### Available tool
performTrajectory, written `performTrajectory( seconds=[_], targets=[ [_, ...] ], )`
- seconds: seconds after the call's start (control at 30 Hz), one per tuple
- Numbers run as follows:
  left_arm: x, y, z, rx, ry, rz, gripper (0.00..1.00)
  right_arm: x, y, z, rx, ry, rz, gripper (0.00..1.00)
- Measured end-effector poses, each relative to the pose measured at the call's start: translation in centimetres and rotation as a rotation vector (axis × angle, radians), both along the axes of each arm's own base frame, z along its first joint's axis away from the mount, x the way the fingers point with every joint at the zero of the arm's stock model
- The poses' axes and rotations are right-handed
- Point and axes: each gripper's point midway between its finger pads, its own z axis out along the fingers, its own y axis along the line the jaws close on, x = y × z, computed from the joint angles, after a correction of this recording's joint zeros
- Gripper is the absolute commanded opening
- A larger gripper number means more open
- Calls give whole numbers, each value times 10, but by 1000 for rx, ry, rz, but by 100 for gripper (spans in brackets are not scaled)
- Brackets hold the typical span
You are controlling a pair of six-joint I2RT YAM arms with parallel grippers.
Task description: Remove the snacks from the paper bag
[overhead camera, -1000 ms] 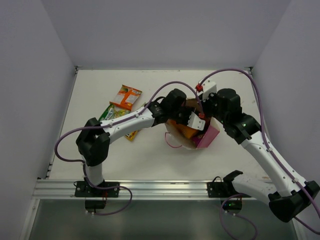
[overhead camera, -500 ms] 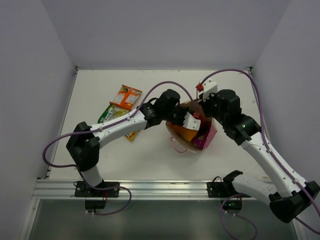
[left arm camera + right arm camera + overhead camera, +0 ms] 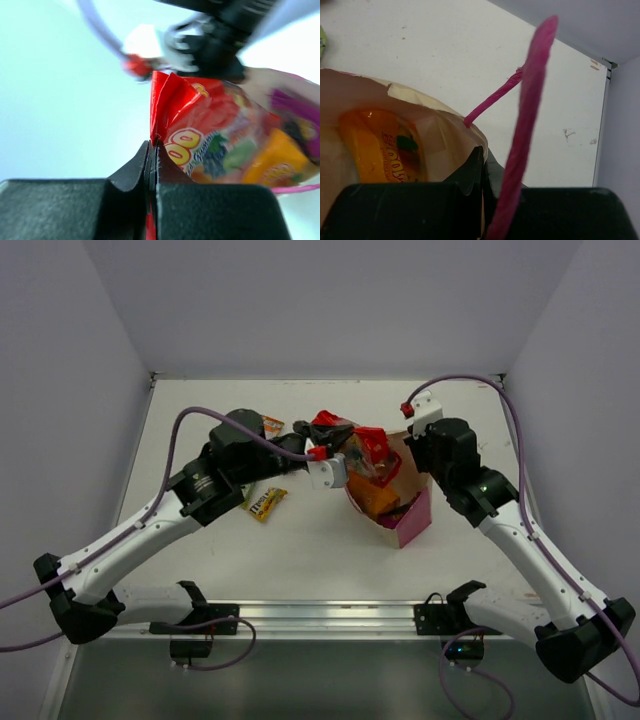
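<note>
At paper bag (image 3: 412, 520), left jaws clamp blurred-print red packet (image 3: 186, 102); right jaws clamp rim

The left claw (image 3: 151, 165) is black. The red packet (image 3: 200, 115) pinched in it is glossy, printed with yellow ring letters edged in white and blurred green and purple fruit. Just beyond that claw's tips shows a purple-magenta packet (image 3: 300, 112). The right claw (image 3: 482, 172) is black too. The paper bag (image 3: 445, 132) at its tips is cream inside, with a pink cord handle (image 3: 527, 115). An orange packet (image 3: 375, 145) with red lettering lies within. Left of the left claw, a yellow bar wrapper (image 3: 265, 502) with dark print lies on the off-white surface (image 3: 300, 560).
</note>
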Motion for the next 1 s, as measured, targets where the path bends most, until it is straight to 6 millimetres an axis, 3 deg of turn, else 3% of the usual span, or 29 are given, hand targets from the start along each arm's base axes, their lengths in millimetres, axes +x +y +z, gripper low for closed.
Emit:
performTrajectory(
  seconds=[0.1, 0.2, 0.3, 0.37, 0.5, 0.57, 0.73, 0.83, 0.9, 0.93, 0.97, 1.0],
  targets=[
    [6, 27, 35, -99, -36, 127, 0, 2, -4, -1, -3, 1, -23, 0],
    [30, 63, 56, -172, -52, 338, 0, 2, -6, -1, -2, -1, -35, 0],
    [72, 111, 56, -203, -35, 599, 0, 2, -6, -1, -2, -1, -40, 0],
    [103, 150, 43, -200, -10, 781, 0, 2, -6, -1, 1, -1, -40, 0],
    [161, 231, -13, -130, 71, 1119, 0, 2, -6, -1, 7, 1, -42, 0],
    [187, 267, -55, -70, 136, 1264, 0, 2, -5, -1, 11, 2, -42, 0],
    [217, 347, -164, 91, 296, 1533, 0, 1, -2, -2, 26, 7, -31, 0],
    [223, 368, -212, 141, 388, 1604, 0, 1, -1, -2, 32, 9, -27, 0],
    [227, 372, -237, 158, 430, 1624, 0, 1, -1, -2, 33, 9, -26, 0],
    [228, 371, -248, 167, 451, 1627, 7, 1, -1, -2, 34, 10, -24, 0],
    [229, 370, -255, 165, 459, 1631, 36, 1, -1, -2, 34, 10, -24, 0],
    [231, 369, -257, 158, 454, 1638, 52, 1, 0, -2, 35, 10, -21, 0]
  ],
)
